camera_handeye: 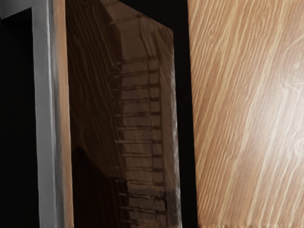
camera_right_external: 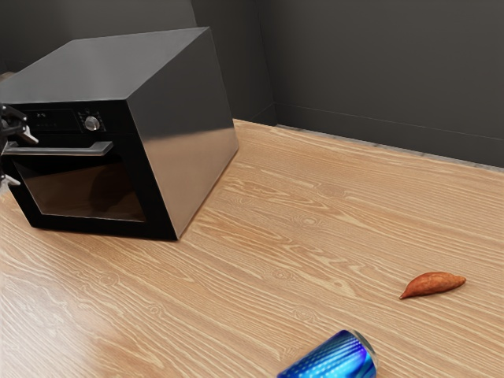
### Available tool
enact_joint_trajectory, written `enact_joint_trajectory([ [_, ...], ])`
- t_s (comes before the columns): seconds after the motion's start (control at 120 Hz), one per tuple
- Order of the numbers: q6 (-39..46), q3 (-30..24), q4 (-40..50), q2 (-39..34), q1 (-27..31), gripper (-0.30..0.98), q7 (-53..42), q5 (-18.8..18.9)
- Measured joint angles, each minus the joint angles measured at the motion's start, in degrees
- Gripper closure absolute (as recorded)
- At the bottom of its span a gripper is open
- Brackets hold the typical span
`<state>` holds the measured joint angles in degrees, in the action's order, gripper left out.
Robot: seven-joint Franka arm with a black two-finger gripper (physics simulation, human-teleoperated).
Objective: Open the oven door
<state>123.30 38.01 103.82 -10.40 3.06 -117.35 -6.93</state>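
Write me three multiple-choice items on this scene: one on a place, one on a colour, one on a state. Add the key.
1. Where does the sweet potato lie?
A) On the table, to the exterior view's right of the oven
B) On top of the oven
C) Against the door handle

2. What is the can's main colour?
A) Green
B) Red
C) Blue

3. How does the oven door stand?
A) Fully open
B) Shut
C) Half open

Key:
1 A: it rests on bare wood, well clear of the oven.
2 C: its side is shiny blue.
3 B: its front sits flush with the oven body.
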Motion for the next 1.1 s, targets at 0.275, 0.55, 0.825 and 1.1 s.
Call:
enact_joint_trajectory([
  [0.275, 0.2, 1.15, -2.76, 3.39, 0.24, 0.0, 1.65, 0.13],
  [0.55, 0.31, 1.27, -4.05, 6.2, 0.9, 0.0, 3.63, -0.12],
  [0.825, 0.34, 1.19, -6.16, 9.38, 2.59, 0.0, 4.75, -1.23],
  [1.1, -12.89, -37.45, 10.87, -42.56, -2.05, 0.03, 15.73, 20.02],
])
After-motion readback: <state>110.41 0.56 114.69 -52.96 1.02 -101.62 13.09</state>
